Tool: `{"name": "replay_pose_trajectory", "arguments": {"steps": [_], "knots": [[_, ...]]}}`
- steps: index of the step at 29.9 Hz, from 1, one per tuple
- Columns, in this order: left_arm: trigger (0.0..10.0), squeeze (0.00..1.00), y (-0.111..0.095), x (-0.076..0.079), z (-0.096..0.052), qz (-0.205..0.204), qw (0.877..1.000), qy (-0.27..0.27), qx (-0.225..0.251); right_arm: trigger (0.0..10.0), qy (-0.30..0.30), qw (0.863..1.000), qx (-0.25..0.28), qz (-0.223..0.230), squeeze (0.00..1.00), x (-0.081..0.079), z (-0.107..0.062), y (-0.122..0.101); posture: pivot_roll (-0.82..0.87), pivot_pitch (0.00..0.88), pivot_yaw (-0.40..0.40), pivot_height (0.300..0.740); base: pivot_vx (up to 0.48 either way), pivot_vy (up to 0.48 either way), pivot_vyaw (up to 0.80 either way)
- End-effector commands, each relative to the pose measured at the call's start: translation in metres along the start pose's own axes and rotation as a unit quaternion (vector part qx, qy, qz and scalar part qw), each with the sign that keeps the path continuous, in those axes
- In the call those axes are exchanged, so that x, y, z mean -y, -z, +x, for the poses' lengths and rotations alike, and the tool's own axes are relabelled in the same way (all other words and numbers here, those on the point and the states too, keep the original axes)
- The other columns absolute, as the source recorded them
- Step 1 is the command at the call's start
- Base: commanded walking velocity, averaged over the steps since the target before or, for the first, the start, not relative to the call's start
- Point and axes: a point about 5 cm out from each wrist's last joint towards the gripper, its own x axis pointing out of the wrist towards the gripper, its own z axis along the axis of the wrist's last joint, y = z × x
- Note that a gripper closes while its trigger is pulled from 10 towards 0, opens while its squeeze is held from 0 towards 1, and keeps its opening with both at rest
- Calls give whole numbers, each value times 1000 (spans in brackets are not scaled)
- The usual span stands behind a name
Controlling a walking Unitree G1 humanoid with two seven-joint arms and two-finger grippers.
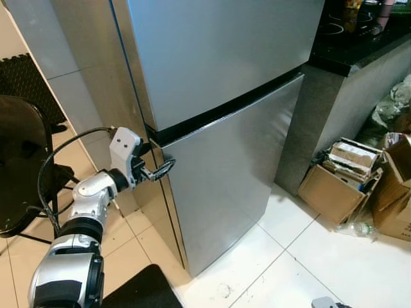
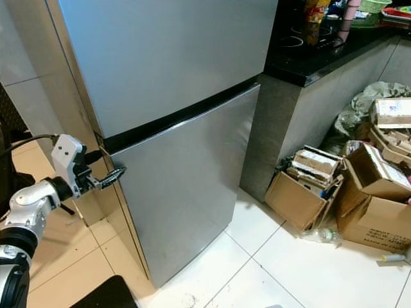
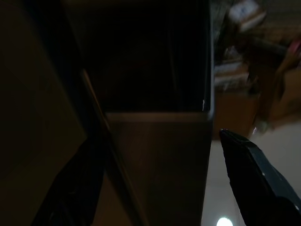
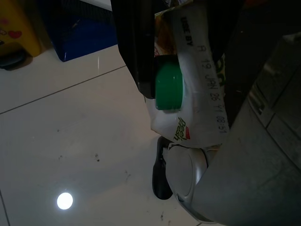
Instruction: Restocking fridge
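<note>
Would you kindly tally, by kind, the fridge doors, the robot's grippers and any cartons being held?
Fridge doors: 2 (upper door, lower door)
Grippers: 2 (left gripper at the lower door's edge, right gripper)
Cartons: 1 (green-capped carton in the right gripper)
Total: 5

A closed two-door silver fridge [image 1: 218, 122] fills the middle of the frame. At centre left, the left pincer [image 1: 164, 169] reaches the left edge of the lower door [image 1: 225, 186], just under the black seam. Open cardboard boxes [image 1: 340, 179] sit on the white tiled floor [image 1: 321, 263] at right.
</note>
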Motion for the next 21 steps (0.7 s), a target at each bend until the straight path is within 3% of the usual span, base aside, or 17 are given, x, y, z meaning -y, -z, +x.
{"name": "replay_pose_trajectory", "arguments": {"steps": [1,4,8,21], "knots": [[10000,0,-5,9,9,-20,998,43,30,10000,5,1000,4,3,0,3,-1,-1,-133,0,-13,740,0,0,0],[10000,0,-3,28,14,-56,987,139,51,10000,7,1000,5,3,0,5,-2,-2,-137,0,-14,740,0,0,0],[10000,0,0,40,14,-75,976,197,49,10000,10,1000,6,2,0,6,-2,-2,-139,0,-14,740,0,0,0],[10000,0,13,66,14,-100,957,270,37,10000,12,1000,8,5,0,8,-3,-3,-141,0,-14,740,0,0,0]]}}
